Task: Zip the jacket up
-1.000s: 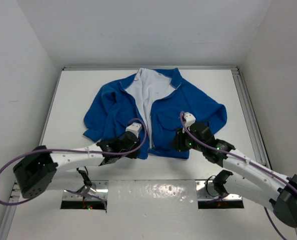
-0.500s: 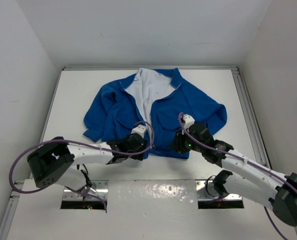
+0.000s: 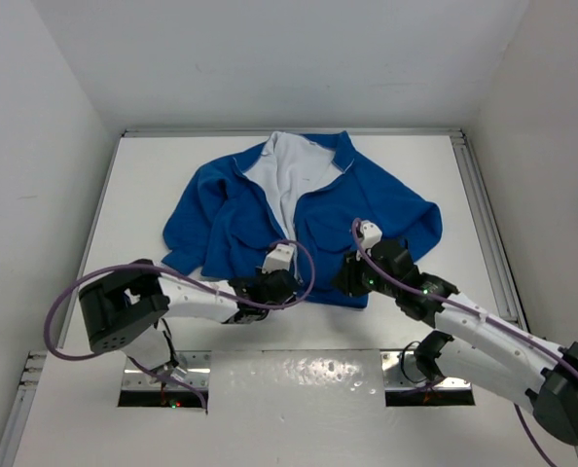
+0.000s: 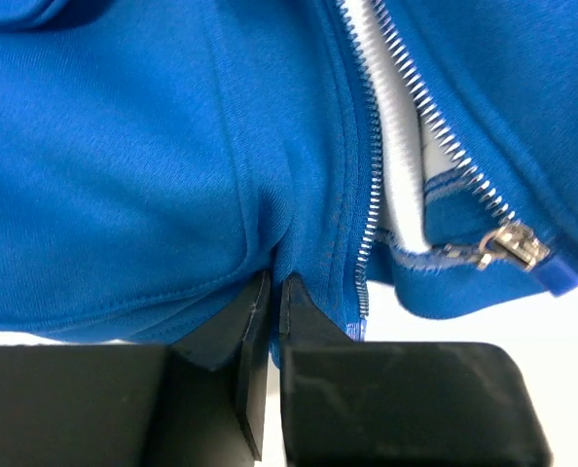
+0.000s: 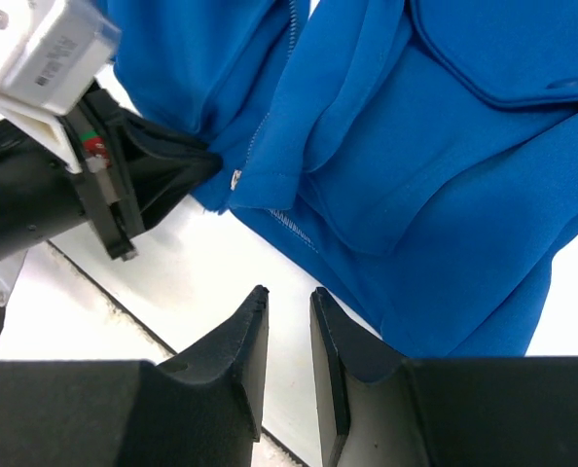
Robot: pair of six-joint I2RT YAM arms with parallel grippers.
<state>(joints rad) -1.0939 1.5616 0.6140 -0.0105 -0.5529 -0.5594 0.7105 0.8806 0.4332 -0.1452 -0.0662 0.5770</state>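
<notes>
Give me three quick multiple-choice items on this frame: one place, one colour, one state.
1. Where is the left end effector?
A. at the collar
B. at the bottom hem beside the zipper
C. on a sleeve

2. What colour is the lining of the bright blue fabric jacket?
A. white
B. red
C. black

3. What state is the pale silver zipper in?
A. fully closed
B. open, teeth apart
C. torn off

Answers:
1 B, its fingers pinch the hem fabric next to the teeth.
2 A, white shows between the front panels.
3 B, the two tooth rows diverge.

Left tool [image 4: 269, 292] pinched on fabric fold; right tool [image 5: 287, 306] nearly shut, empty.
</notes>
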